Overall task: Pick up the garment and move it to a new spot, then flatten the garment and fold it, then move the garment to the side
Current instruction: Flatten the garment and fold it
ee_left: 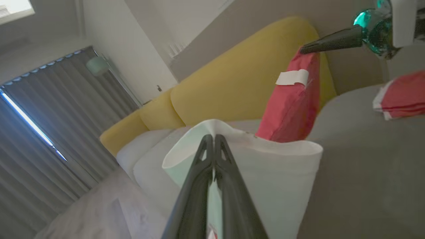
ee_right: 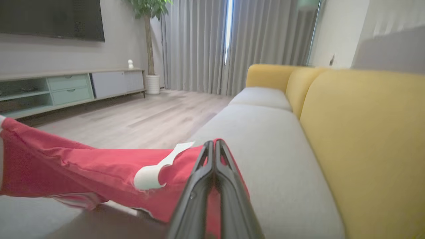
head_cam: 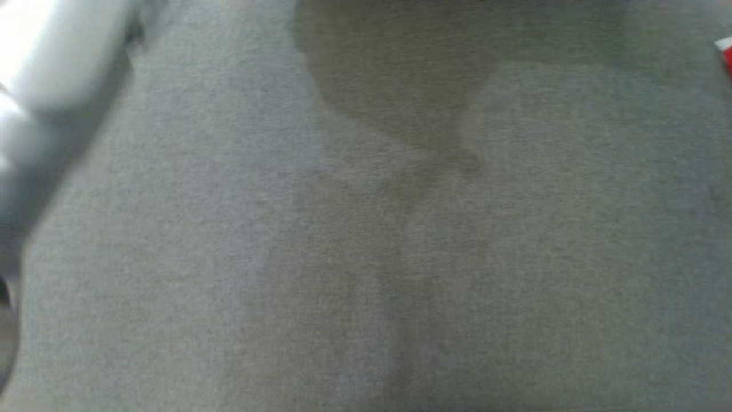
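Head camera down, close on grey fabric (head_cam: pixel 366 257); wrist cameras along sofa (ee_right: pixel 275 132), sharing yellow backrest (ee_left: pixel 239 83).

Grey seat cushion (head_cam: pixel 366 257): bare, open passage across its width. Yellow backrest (ee_right: pixel 365 139) walls one long side; wood floor (ee_right: pixel 139 116) lies open opposite. Pale forearm (head_cam: pixel 57 57) and hanging garment (ee_left: pixel 289 106) obstruct.

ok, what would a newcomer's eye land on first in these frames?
The red-and-white garment, lifted and strung between both grippers. The right gripper is shut on its red edge next to a white tab, and the left gripper is shut on its white end. Behind it, the bright yellow sofa back runs along the right wrist view's right side, above pale grey seat cushions.
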